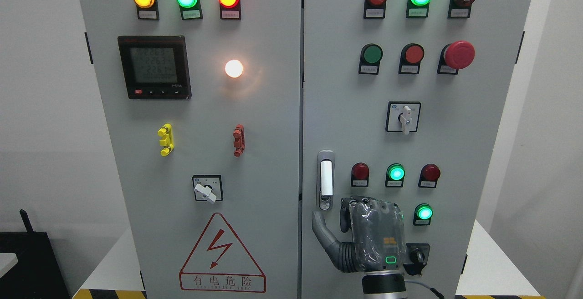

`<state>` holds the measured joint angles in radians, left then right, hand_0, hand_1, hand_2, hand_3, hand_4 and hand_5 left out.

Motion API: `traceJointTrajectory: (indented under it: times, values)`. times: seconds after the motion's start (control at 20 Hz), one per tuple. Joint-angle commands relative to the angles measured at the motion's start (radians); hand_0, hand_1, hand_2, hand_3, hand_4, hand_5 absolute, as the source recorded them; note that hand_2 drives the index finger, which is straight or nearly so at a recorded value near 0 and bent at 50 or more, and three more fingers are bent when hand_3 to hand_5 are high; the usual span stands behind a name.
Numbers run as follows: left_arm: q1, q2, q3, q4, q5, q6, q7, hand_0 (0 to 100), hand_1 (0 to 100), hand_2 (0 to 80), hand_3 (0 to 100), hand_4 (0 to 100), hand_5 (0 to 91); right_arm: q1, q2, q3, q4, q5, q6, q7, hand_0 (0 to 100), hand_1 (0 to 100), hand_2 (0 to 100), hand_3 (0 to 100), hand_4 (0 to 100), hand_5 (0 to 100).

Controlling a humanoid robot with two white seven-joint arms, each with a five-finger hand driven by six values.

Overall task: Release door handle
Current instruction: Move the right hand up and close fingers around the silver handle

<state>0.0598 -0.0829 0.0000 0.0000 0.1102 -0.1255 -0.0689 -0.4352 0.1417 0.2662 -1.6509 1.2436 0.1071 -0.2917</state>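
The right robot hand [364,235], fingers curled and holding nothing, sits just below the door handle [325,179] on the right cabinet door [346,108], so pulling back carelessly could snag its thumb [321,228] on the handle.

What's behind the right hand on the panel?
The right hand partly covers a black knob switch. The door handle sits uncovered above the thumb; anything else behind the hand is hidden.
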Motion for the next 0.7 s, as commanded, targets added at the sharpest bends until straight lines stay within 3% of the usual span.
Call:
traceJointTrajectory:
  times: [0.0, 0.65]
  values:
    - [0.0, 0.0, -0.012, -0.015, 0.0, 0.0, 0.0, 12, 39, 0.0, 0, 0, 0.0, -0.019, 0.001, 0.001, 0.0, 0.002, 0.0, 0.014, 33, 31, 100, 100, 100, 98]
    - [0.0, 0.0, -0.012, -0.015, 0.0, 0.0, 0.0, 12, 39, 0.0, 0, 0, 0.0, -0.057, 0.001, 0.002, 0.016, 0.007, 0.002, 0.032, 32, 32, 100, 100, 100, 98]
